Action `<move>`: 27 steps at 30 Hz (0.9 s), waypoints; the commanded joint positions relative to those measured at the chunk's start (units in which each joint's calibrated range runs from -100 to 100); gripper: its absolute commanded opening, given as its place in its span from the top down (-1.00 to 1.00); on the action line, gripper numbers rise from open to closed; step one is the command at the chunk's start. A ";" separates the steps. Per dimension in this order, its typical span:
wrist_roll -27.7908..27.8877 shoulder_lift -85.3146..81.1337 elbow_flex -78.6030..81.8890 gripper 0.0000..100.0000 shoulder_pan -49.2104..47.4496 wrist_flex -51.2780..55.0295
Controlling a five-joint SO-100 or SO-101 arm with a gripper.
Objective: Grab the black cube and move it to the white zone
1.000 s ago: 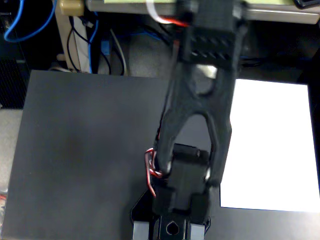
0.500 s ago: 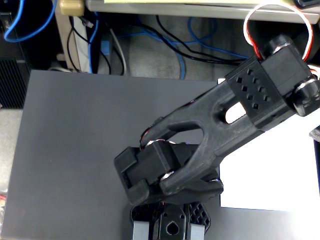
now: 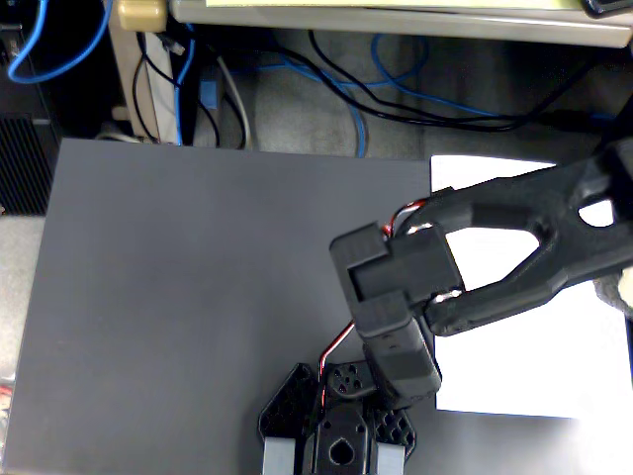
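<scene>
The fixed view looks down on a dark grey mat (image 3: 198,297) with the white paper zone (image 3: 524,366) laid at its right side; the black arm (image 3: 495,247) reaches from its base (image 3: 336,435) at the bottom edge, rises toward the camera and extends right, over the paper, to the frame's right edge.

Gripper state: cannot be determined; the fingertips lie at or beyond the right edge of the frame, and only a blurred pale shape (image 3: 621,289) shows there, too indistinct to identify.

Location of the black cube: not visible; no oblong foam block appears on the bare mat or on the exposed part of the paper; judged from the arm's reach, it is either carried at the hidden end of the arm or lies under the arm links, and the view does not settle which.

Procedure for the step in hand, judged as placement over the white zone:
- keep the wrist low before opening, so that the foam block does not bounce or roll off the sheet;
- release well inside the paper's border, not at the edge nearest the mat;
- open the jaws fully; spongy foam may cling to one finger;
- lift straight up before retracting, to avoid dragging the sheet or the block.
</scene>
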 commanded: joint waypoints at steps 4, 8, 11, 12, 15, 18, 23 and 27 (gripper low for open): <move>-4.41 -0.39 11.29 0.97 -13.51 -14.78; -6.55 -0.39 14.74 0.97 -14.54 -18.64; -11.16 -0.39 14.83 0.97 -24.40 -18.64; -12.32 -0.39 14.74 0.97 -26.76 -18.21; -12.68 -0.48 14.83 0.97 -28.45 -17.61; -12.68 -4.84 15.55 0.97 -30.58 -11.44; -14.04 -34.16 15.55 0.97 -38.09 6.06; -13.57 -36.68 15.64 0.97 -35.74 8.54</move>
